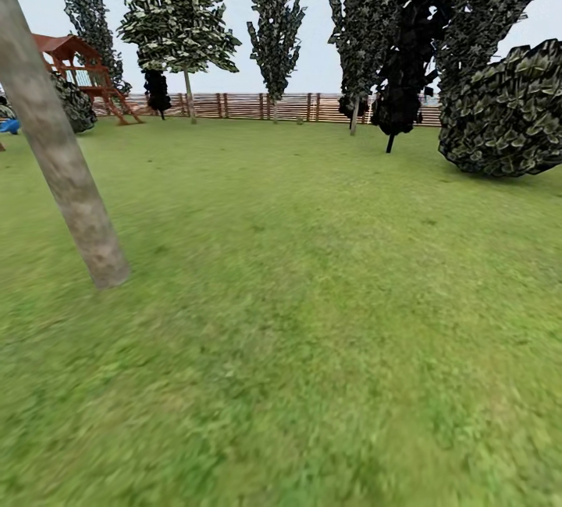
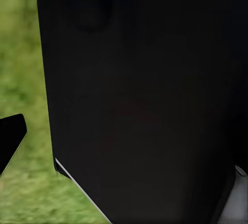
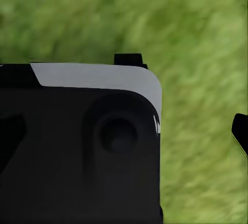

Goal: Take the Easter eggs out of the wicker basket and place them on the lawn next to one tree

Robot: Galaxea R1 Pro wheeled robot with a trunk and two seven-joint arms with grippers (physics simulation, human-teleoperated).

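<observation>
The three Easter eggs and the wicker basket are out of view. The lawn [image 1: 312,296] spreads wide ahead of me in the head view. A tree [image 1: 66,171] with a smooth pale grey-beige trunk leans close by at the left, its foliage at the top edge. In the left wrist view, my left gripper [image 2: 124,141] has one black fingertip [image 2: 10,136] at the frame's edge over grass, with a dark part of my own body close in front. My right gripper [image 3: 124,133] has a fingertip [image 3: 240,131] far out at the edge, and nothing is held.
A brown slat fence [image 1: 257,105] closes the garden at the back, with several more trees along it. A wooden playset [image 1: 78,62] stands far left. A big dark leafy bush [image 1: 507,113] sits at the right.
</observation>
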